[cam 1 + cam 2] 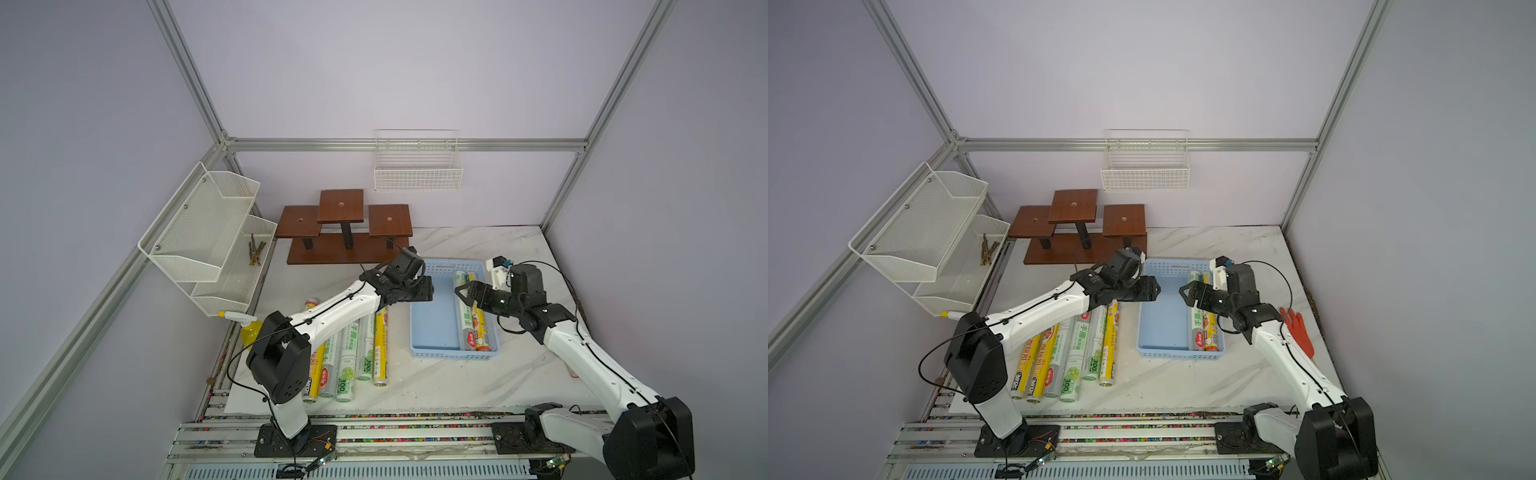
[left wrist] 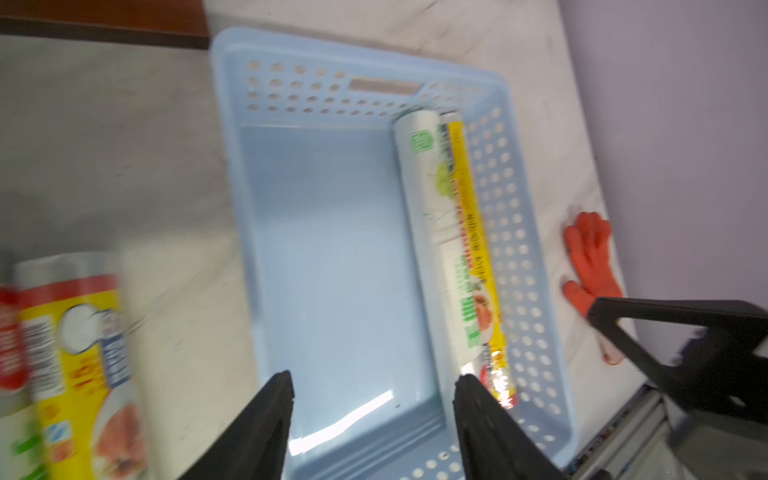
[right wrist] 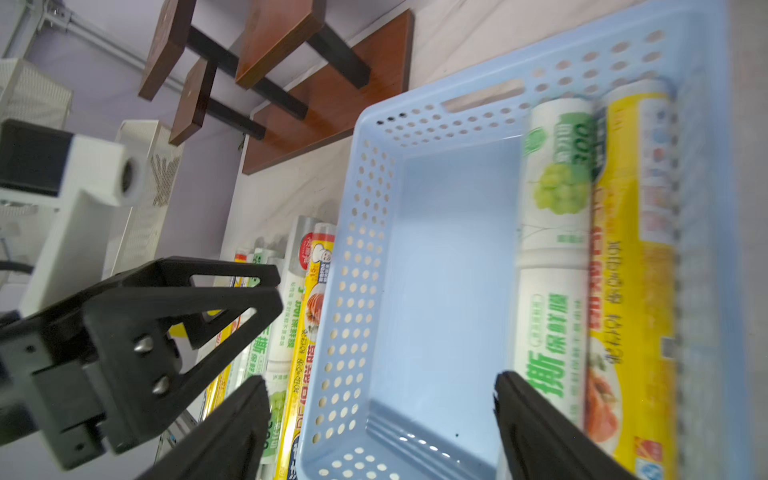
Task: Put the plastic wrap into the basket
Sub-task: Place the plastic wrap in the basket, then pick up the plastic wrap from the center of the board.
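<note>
Inspector: Location report?
Operator: Two rolls (image 1: 467, 318) in basket (image 1: 432, 332), just beside right gripper (image 1: 458, 292); six rolls (image 1: 348, 365) on table (image 1: 457, 390), under left arm (image 1: 340, 307).
Inspector: Jaws?
Operator: Left gripper (image 2: 372, 399), right gripper: parted, empty.

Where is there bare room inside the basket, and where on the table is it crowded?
Bare: the basket floor between the two rolls against one long wall and the wall facing the loose rolls; the table between basket and near edge. Crowded: six loose rolls under the left arm. The left gripper and right gripper, open and empty, hover over the basket.
</note>
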